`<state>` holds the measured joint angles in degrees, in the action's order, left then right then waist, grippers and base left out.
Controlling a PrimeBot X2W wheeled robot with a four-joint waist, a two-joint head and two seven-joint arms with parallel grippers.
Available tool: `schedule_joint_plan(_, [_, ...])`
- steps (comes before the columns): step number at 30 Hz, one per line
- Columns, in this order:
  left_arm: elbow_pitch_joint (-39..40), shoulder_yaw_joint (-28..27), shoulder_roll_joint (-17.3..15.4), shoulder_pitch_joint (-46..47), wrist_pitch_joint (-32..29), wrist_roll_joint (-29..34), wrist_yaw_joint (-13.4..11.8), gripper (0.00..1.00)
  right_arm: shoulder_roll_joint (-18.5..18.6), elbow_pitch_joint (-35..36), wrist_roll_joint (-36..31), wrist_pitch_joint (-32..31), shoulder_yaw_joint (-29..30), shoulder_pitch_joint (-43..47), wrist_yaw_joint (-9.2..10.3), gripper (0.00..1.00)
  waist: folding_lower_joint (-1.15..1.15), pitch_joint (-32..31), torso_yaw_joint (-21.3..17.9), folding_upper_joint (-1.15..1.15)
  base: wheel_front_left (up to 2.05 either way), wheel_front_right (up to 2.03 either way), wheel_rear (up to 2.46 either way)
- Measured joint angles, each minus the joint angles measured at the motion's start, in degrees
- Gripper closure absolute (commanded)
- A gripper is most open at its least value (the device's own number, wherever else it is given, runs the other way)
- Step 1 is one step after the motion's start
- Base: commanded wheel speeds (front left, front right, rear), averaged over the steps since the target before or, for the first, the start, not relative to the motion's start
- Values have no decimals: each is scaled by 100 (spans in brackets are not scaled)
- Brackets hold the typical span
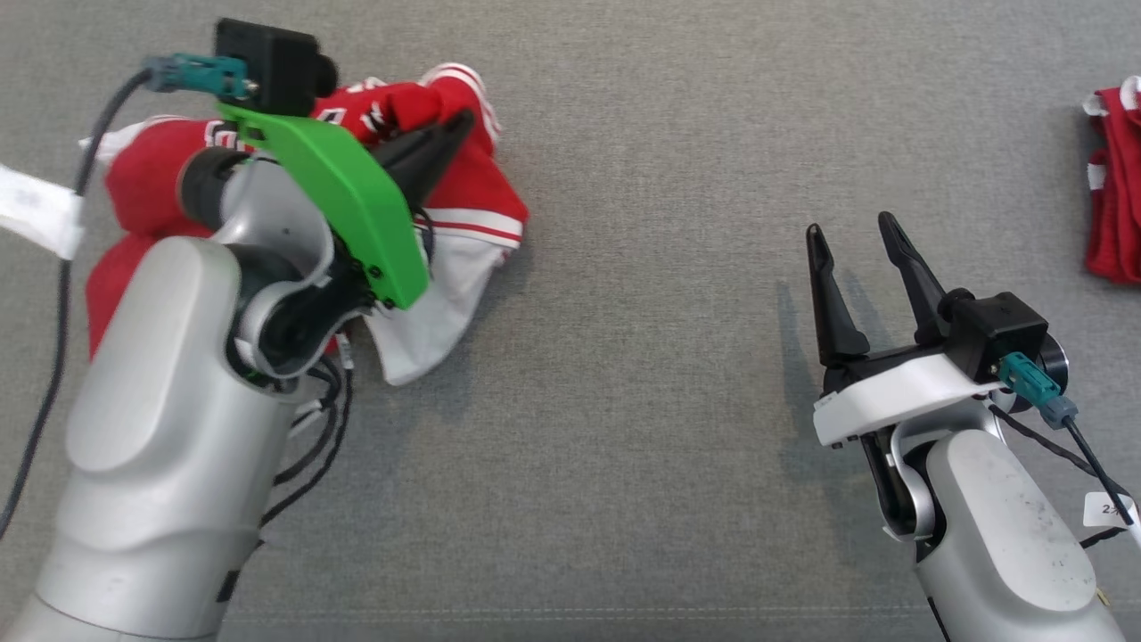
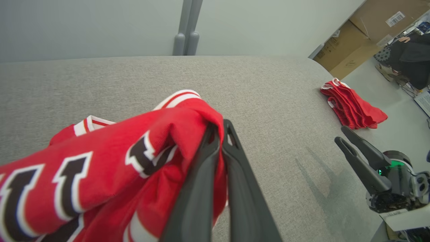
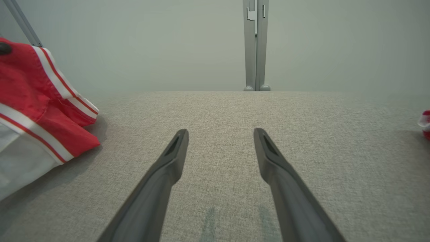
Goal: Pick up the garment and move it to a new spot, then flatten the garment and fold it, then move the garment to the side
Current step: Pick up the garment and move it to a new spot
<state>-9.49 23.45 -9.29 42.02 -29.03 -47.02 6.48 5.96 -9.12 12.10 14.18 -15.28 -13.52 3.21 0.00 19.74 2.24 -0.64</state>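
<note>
On the tabletop [image 1: 624, 374], at left, my left pincer [image 1: 459, 123] pinches the red garment [image 1: 481, 192]; my right pincer [image 1: 849, 227] stands wide.

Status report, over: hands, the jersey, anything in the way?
Left hand shut on crumpled red jersey. Right hand open, empty. Second red garment far right, not blocking.

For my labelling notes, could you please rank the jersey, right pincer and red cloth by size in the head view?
1. The jersey, though partly hidden.
2. The right pincer and red cloth look alike; the cloth is cropped.
</note>
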Motion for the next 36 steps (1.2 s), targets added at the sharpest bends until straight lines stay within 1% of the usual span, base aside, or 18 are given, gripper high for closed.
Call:
schedule_joint_plan(5, [112,566,483,21,-292,-87,7,100,-65,-12,92,26,153,47,94,0,0,-29,-369,0,0,0,0])
schedule_joint_plan(10, [94,895,835,164,-396,-86,7,100,-140,116,145,34,310,149,151,0,0,-33,-747,0,0,0,0])
schedule_joint_plan(11, [94,895,835,164,-396,-86,7,100,-140,116,145,34,310,149,151,0,0,-33,-747,0,0,0,0])
schedule_joint_plan(13, [70,1040,850,228,-457,-86,7,100,-192,180,153,35,367,159,153,0,0,-29,-901,0,0,0,0])
schedule_joint_plan(16, [-13,1078,829,297,-471,-86,-29,100,-241,245,162,40,397,249,203,0,0,-20,-1130,0,0,0,0])
schedule_joint_plan(20, [-255,1071,809,511,-414,-59,-209,100,-258,283,212,40,397,364,242,0,0,0,-1440,0,0,0,0])
schedule_joint_plan(24, [-665,880,776,593,-246,57,-477,100,-279,304,237,41,339,374,243,0,0,33,-1748,0,0,0,0])
schedule_joint_plan(28, [-861,780,739,662,-110,113,-659,100,-294,298,261,41,186,378,233,0,0,73,-2059,0,0,0,0])
schedule_joint_plan(29, [-882,750,739,684,-25,151,-682,100,-301,290,261,41,140,378,192,0,0,84,-2135,0,0,0,0])
schedule_joint_plan(30, [-925,700,742,716,81,202,-722,95,-310,276,261,41,77,377,179,0,0,95,-2214,0,0,0,0])
schedule_joint_plan(32, [-1070,622,725,779,227,342,-758,100,-320,218,263,41,-60,372,110,0,0,113,-2367,0,0,0,0])
schedule_joint_plan(34, [-1237,571,658,775,346,436,-780,100,-332,143,263,41,-200,358,36,0,0,122,-2524,0,0,0,0])
schedule_joint_plan(35, [-1295,557,644,771,392,445,-802,100,-347,127,264,41,-207,358,32,0,0,123,-2598,0,0,0,0])
schedule_joint_plan(36, [-1347,546,635,769,423,445,-803,96,-353,127,269,41,-198,357,32,0,0,122,-2672,0,0,0,0])
